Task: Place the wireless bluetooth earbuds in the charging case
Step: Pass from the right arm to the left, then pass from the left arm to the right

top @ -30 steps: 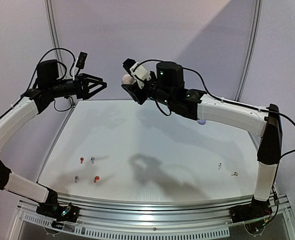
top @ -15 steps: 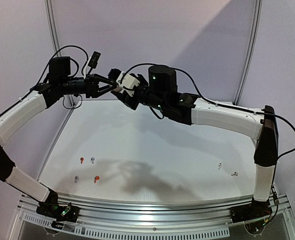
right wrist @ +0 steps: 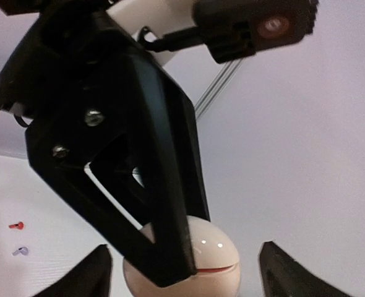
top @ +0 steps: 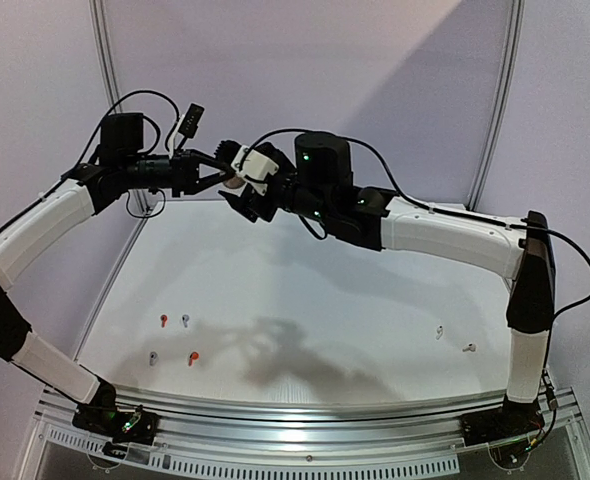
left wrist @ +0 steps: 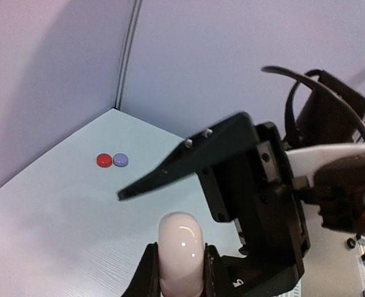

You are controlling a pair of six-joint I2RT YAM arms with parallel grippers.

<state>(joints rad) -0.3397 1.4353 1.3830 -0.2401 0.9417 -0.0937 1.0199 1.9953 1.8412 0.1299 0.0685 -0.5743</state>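
A glossy white round charging case (left wrist: 181,247) hangs in the air over the table's back left, and my left gripper (left wrist: 181,275) is shut on it, one finger on each flat side. In the top view the case (top: 234,182) sits where both grippers meet. My right gripper (right wrist: 192,278) stands open around the same case (right wrist: 219,260), its fingertips (right wrist: 99,272) apart from it on either side. The wireless bluetooth earbuds lie on the table: red-orange (top: 163,319) and lavender (top: 185,320) ones at the front left, white ones (top: 440,332) at the front right.
A red round case (left wrist: 104,160) and a lavender one (left wrist: 120,160) sit side by side on the table (top: 305,290) near its back corner. Grey wall panels and a metal pole (top: 103,60) close the back. The arms' bases stand at the near rail.
The right gripper carried the white case leftward to the left gripper. The left jaws closed on the case, and the right jaws then opened off it.
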